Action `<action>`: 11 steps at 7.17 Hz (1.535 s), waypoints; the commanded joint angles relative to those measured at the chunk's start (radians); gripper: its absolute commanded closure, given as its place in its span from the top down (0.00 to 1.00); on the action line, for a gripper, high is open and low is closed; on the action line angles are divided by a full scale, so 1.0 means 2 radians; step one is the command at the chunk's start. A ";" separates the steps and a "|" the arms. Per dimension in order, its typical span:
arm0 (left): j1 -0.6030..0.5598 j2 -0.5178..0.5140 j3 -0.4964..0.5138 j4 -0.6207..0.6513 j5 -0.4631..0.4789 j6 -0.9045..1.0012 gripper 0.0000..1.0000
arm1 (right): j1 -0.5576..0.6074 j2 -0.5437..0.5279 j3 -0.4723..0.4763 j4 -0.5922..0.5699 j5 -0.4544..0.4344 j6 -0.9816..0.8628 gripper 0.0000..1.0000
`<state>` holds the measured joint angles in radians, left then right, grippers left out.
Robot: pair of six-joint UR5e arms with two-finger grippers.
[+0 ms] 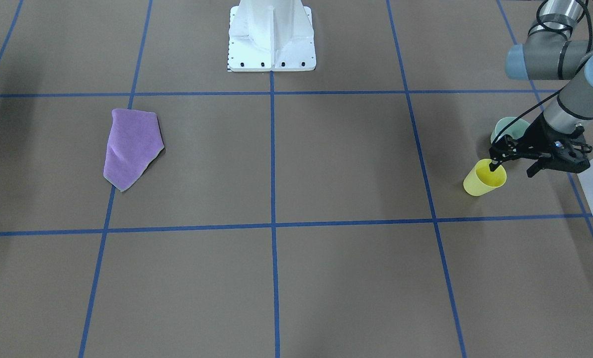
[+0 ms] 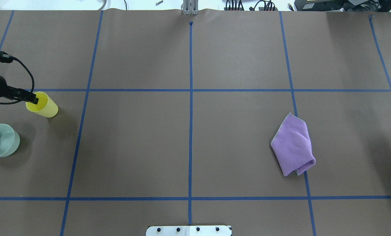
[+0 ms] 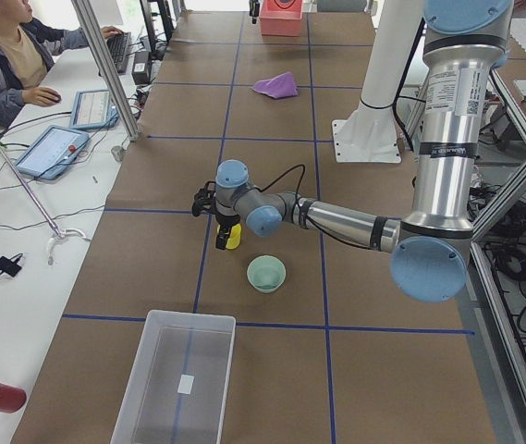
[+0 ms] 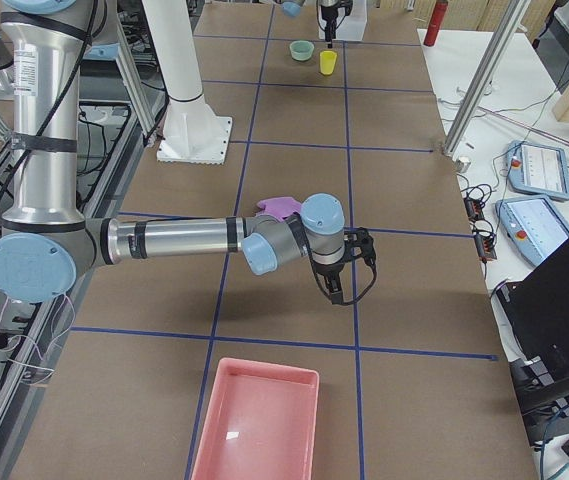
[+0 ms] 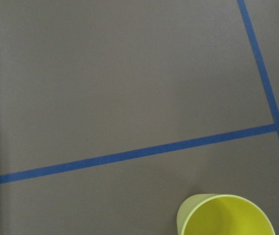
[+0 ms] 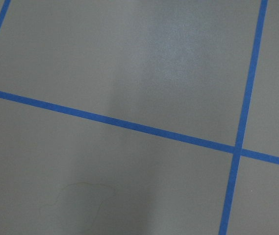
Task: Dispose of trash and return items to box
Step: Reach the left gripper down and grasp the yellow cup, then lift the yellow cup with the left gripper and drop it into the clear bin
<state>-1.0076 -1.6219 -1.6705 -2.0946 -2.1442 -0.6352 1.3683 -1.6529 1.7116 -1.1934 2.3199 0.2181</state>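
Observation:
The yellow cup (image 1: 481,181) stands upright at the table's left end; it also shows in the overhead view (image 2: 46,106) and the left wrist view (image 5: 225,218). My left gripper (image 1: 516,169) is open, with one finger (image 2: 31,97) dipped inside the cup's rim and the other outside it. A pale green bowl (image 2: 0,140) stands close by. The frosted white box (image 3: 179,379) stands empty beyond the cup at the table's end. A purple cloth (image 2: 293,144) lies folded on the right half. My right gripper (image 4: 336,290) hovers over bare table; it is open.
A pink tray (image 4: 259,420) sits at the table's right end. The white robot pedestal (image 1: 271,35) stands at the middle of the near edge. Operators' tablets and a person (image 3: 8,55) are at a side table.

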 commanded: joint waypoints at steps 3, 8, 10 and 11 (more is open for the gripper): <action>0.011 -0.005 0.039 -0.026 0.001 0.000 0.20 | -0.001 -0.001 -0.001 0.000 0.001 0.001 1.00; -0.048 -0.014 0.012 -0.026 -0.067 0.002 0.00 | -0.008 -0.001 -0.001 0.000 0.001 0.004 1.00; -0.131 -0.010 0.024 -0.007 -0.107 0.103 0.00 | -0.012 0.000 -0.001 0.000 0.001 0.009 1.00; -0.178 -0.010 0.034 0.047 -0.107 0.198 0.00 | -0.016 0.000 -0.001 0.000 0.000 0.009 1.00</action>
<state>-1.2495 -1.6430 -1.6242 -2.0990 -2.3415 -0.4468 1.3444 -1.6535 1.7102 -1.1934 2.3207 0.2347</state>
